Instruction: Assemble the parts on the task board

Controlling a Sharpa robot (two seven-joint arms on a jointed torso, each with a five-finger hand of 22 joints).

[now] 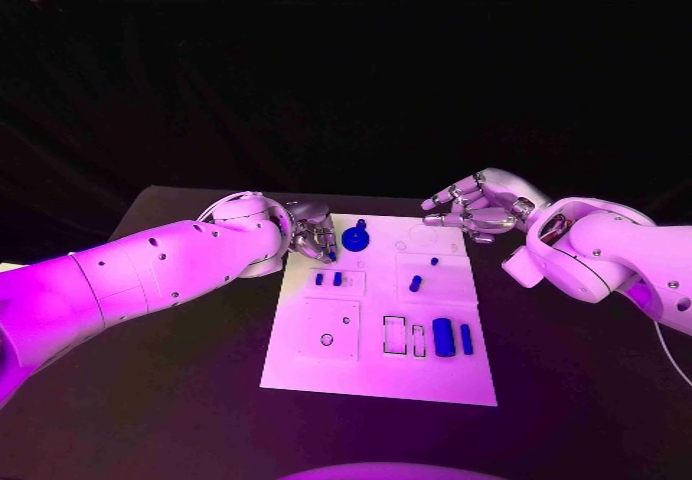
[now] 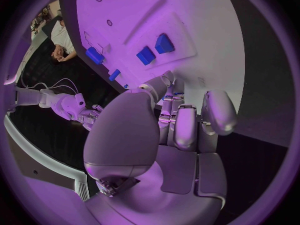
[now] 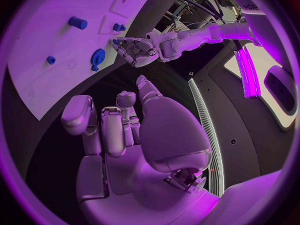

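Fingers (image 1: pixel 320 240) beside blue gear (image 1: pixel 355 238)

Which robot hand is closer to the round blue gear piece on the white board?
The left robot hand. It sits right beside the blue gear, at the task board's far left edge. The right robot hand hovers farther off, past the far right corner.

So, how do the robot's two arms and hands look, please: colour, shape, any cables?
Both arms are white, made of smooth rounded shells with small dark dots on them. The left arm and right arm each end in a silver, many-fingered metal hand: left hand, right hand. The fingers are built of jointed segments. A thin pale cable runs beside the right arm.
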